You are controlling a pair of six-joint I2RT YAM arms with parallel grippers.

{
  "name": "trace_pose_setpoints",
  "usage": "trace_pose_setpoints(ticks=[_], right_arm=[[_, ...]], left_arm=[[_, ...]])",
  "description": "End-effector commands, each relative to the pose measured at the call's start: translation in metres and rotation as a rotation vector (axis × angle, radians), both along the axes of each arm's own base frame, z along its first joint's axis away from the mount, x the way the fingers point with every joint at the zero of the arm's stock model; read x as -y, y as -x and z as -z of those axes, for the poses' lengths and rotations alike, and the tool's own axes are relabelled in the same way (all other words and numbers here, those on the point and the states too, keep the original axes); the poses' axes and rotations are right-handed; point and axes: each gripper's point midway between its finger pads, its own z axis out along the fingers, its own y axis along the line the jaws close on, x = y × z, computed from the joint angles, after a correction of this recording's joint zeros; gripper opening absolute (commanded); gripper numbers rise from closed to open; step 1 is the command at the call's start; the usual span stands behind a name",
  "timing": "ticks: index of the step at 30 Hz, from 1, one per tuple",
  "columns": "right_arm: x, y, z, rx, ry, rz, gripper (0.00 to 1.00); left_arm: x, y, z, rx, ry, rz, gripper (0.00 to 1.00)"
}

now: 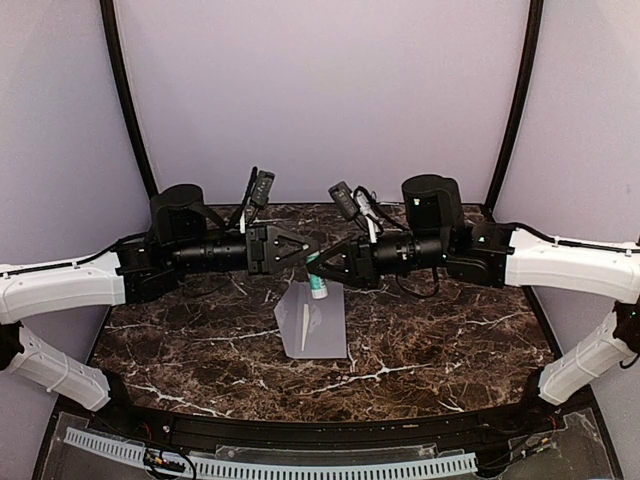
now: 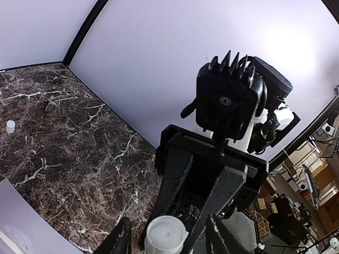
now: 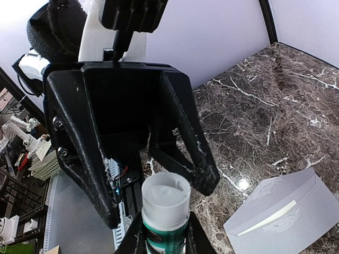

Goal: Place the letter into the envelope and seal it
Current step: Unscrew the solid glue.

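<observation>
**Left.** Left arm [image 1: 60, 285] reaching in from the left edge over the dark, white-veined marble worktop [image 1: 450, 340]. Left end effector [image 2: 167, 241] held level and pointed at the centre, jaws parted to either side of the white cap of a glue stick [image 3: 165, 211]. A gap visible beside the cap in the left wrist view, so not clamped on it. Small white cylinder [image 2: 10, 126] standing alone on the worktop, well apart from the rest.

**Centre.** Glue stick held in the air between the two arms, white cap above a teal label. Pale marks on the label too small to read; no brand or wording legible anywhere. Envelope [image 1: 318, 322] lying flat on the worktop directly beneath the stick, plain light grey, touched by neither arm. Letter [image 3: 267, 218] visible only as a narrow cream strip along the envelope's mouth, the rest hidden inside.

**Right.** Right end effector [image 3: 161, 238] clenched on the barrel of the glue stick, facing its counterpart tip to tip. Right arm [image 1: 570, 265] entering from the right edge.
</observation>
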Motion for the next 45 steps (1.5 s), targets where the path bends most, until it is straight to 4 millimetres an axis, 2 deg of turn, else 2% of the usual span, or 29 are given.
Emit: trace_pose_setpoints(ticks=[1, 10, 15, 19, 23, 26, 30, 34, 38, 45], right_arm=[[-0.006, 0.004, -0.017, 0.038, -0.040, -0.028, 0.00], [-0.007, 0.005, -0.017, 0.037, -0.037, -0.036, 0.00], [-0.008, 0.004, -0.015, 0.035, -0.032, -0.038, 0.00], [-0.009, 0.003, -0.013, 0.040, -0.029, -0.031, 0.00], [-0.009, -0.002, -0.010, 0.045, -0.018, -0.006, 0.01], [-0.006, -0.006, -0.012, 0.055, -0.022, 0.021, 0.10], [-0.003, -0.004, -0.015, 0.058, -0.059, 0.029, 0.42], [-0.001, -0.002, -0.019, 0.035, -0.119, 0.035, 0.63], [0.007, -0.001, -0.024, -0.016, -0.235, 0.086, 0.70], [0.023, -0.006, -0.035, -0.144, -0.480, 0.166, 0.73]], left_arm=[[0.001, 0.001, -0.019, 0.035, 0.047, 0.014, 0.46], [0.004, -0.002, -0.010, 0.009, 0.030, 0.006, 0.45], [0.006, -0.003, -0.008, 0.003, 0.026, 0.013, 0.31], [0.008, -0.002, -0.008, -0.004, 0.028, 0.031, 0.24], [0.008, -0.002, -0.004, -0.009, 0.022, 0.037, 0.09], [0.004, -0.005, -0.004, -0.015, 0.025, 0.016, 0.03], [-0.001, -0.010, -0.010, -0.010, 0.052, -0.008, 0.00], [-0.006, -0.016, -0.018, -0.009, 0.085, -0.046, 0.00], [-0.014, -0.027, -0.028, -0.008, 0.134, -0.114, 0.00], [-0.030, -0.039, -0.039, -0.011, 0.232, -0.220, 0.00]])
